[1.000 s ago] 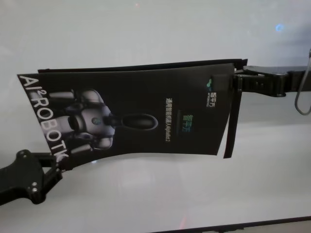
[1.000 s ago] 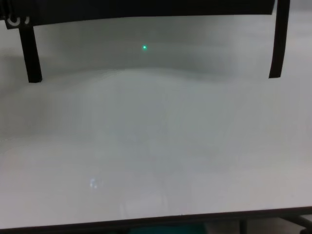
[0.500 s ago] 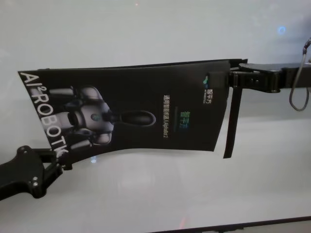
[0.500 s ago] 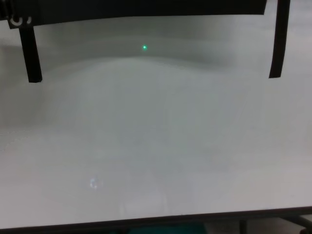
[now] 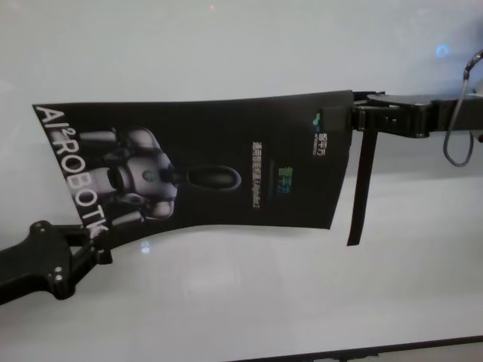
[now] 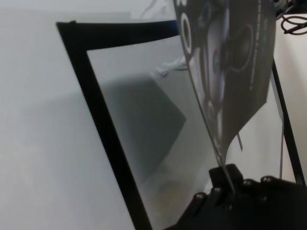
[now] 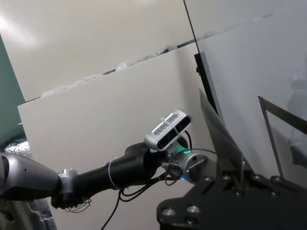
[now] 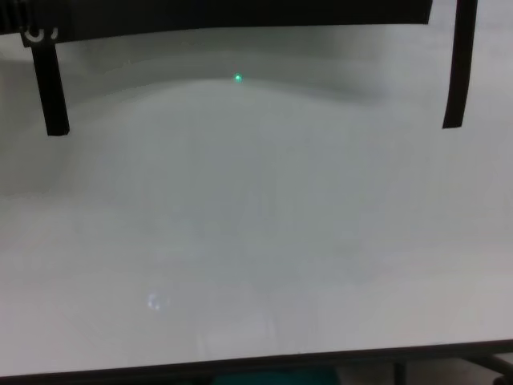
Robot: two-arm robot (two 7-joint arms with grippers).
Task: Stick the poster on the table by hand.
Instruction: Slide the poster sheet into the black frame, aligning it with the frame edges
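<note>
The poster (image 5: 219, 143), black with a grey-white robot picture and white lettering, hangs stretched in the air above the white table (image 5: 249, 302). My left gripper (image 5: 102, 253) is shut on its near left corner, and the left wrist view shows the sheet's edge (image 6: 230, 62) pinched in that gripper (image 6: 224, 176). My right gripper (image 5: 355, 119) is shut on the far right corner, where the sheet (image 7: 218, 129) shows edge-on. In the chest view only the poster's lower edge (image 8: 240, 10) appears.
A black tape strip (image 5: 358, 192) lies on the table by the poster's right side; the chest view shows it (image 8: 457, 68) and a second strip (image 8: 50, 88) on the left. The table's dark front edge (image 8: 240, 365) runs along the bottom. A cable loop (image 5: 453, 124) hangs by the right arm.
The poster has been lifted a little, so the table's black tape line behind its back edge hardly shows. Both grippers kept their hold and shifted slightly up and inward.
</note>
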